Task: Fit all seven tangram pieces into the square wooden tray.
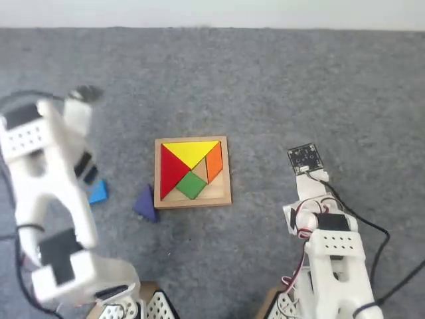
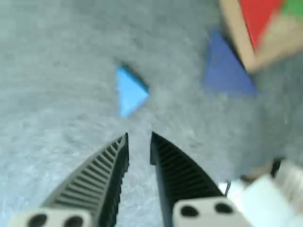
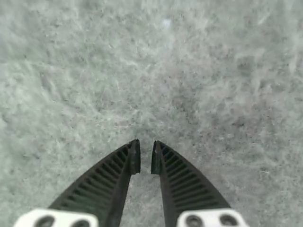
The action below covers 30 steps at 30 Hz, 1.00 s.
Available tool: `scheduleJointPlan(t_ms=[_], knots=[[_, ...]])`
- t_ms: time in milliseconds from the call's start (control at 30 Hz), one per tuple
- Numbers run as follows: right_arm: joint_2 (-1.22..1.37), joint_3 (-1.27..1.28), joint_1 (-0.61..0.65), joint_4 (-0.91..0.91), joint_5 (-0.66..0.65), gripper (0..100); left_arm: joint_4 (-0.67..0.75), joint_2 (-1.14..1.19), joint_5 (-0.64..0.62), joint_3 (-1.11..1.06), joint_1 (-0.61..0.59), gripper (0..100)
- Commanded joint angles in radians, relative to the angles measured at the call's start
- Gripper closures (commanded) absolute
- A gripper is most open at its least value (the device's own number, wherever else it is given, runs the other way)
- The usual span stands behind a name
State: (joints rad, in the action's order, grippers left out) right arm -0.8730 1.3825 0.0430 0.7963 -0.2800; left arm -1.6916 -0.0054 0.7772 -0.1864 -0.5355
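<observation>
The square wooden tray (image 1: 192, 198) sits mid-table with a yellow (image 1: 191, 151), a red (image 1: 171, 171), an orange (image 1: 214, 163) and a green (image 1: 192, 185) piece inside it. A dark blue triangle (image 1: 145, 203) (image 2: 226, 71) lies on the carpet against the tray's left edge (image 2: 236, 35). Further left is a light blue piece (image 1: 98, 193) (image 2: 130, 92). My left gripper (image 2: 139, 138) (image 1: 87, 171) hovers just short of the light blue piece, its fingers a narrow gap apart and empty. My right gripper (image 3: 146, 156) points at bare carpet right of the tray, slightly open and empty.
Grey carpet (image 1: 265, 86) covers the table up to a pale strip along the far edge. The left arm's white body (image 1: 46, 199) fills the left side. The right arm (image 1: 329, 239), with cables, stands at the front right.
</observation>
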Motion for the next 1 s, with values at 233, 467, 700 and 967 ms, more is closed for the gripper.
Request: scheduleJointPlan(t_ms=[233,467,700,967], knots=[[-0.024,0.018,-0.008,-0.042,-0.011,93.3,0.582,-0.144,0.232,-0.487,-0.046,77],[-0.022,0.018,-0.010,-0.042,-0.009,93.3,0.704,0.083,0.318,-0.410,-0.075,77],[-0.022,0.018,-0.008,-0.044,-0.009,93.3,0.623,0.206,0.358,-0.360,-0.089,78],[-0.022,0.018,-0.008,-0.044,-0.009,93.4,0.618,0.155,0.353,-0.446,-0.086,91]])
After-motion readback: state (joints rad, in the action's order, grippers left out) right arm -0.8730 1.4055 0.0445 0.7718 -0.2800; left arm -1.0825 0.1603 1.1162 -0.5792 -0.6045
